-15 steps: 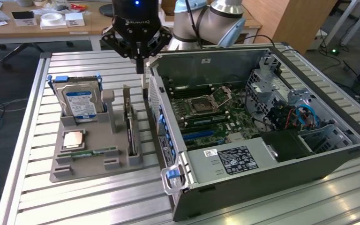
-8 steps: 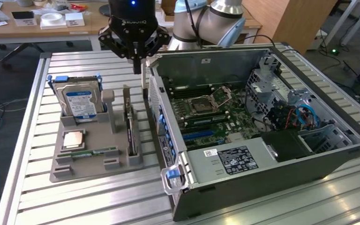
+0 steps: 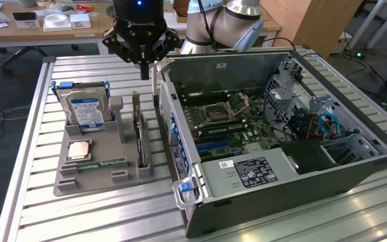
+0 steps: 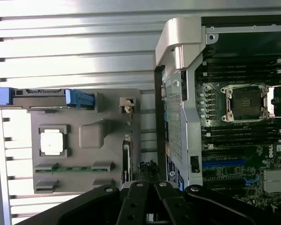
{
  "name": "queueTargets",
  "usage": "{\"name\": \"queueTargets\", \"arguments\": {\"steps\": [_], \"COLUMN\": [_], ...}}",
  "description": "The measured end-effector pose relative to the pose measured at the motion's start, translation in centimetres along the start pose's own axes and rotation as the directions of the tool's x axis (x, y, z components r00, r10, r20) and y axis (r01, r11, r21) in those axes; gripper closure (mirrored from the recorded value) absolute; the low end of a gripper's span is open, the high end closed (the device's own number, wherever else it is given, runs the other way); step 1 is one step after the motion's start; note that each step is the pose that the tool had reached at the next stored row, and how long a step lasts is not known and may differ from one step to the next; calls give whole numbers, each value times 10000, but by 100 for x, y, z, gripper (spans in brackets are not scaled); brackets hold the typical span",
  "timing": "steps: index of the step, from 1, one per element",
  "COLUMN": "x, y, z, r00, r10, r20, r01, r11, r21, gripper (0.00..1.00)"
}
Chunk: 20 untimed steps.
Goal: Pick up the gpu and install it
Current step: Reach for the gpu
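Gripper hangs at the upper middle of the exterior frame, fingers drawn together into one narrow tip pointing down. It grips nothing and touches nothing. Below it, left of centre, the gpu stands on edge in a slot of the grey tray, along the side nearest the open computer case. A hard drive stands upright at the tray's upper end, all on the slatted table.
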State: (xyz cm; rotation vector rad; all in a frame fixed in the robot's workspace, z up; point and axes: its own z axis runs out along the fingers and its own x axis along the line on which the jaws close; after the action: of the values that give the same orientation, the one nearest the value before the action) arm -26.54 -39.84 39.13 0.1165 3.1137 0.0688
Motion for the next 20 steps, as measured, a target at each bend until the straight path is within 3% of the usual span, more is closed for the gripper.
{"name": "queueTargets", "arguments": {"steps": [20], "x": [205], "y": [-13], "z": [7], "r00": [10000], "r10": [0], "r20": [0], "r01": [0], "r11": [10000], "r21": [0], "gripper": [89]}}
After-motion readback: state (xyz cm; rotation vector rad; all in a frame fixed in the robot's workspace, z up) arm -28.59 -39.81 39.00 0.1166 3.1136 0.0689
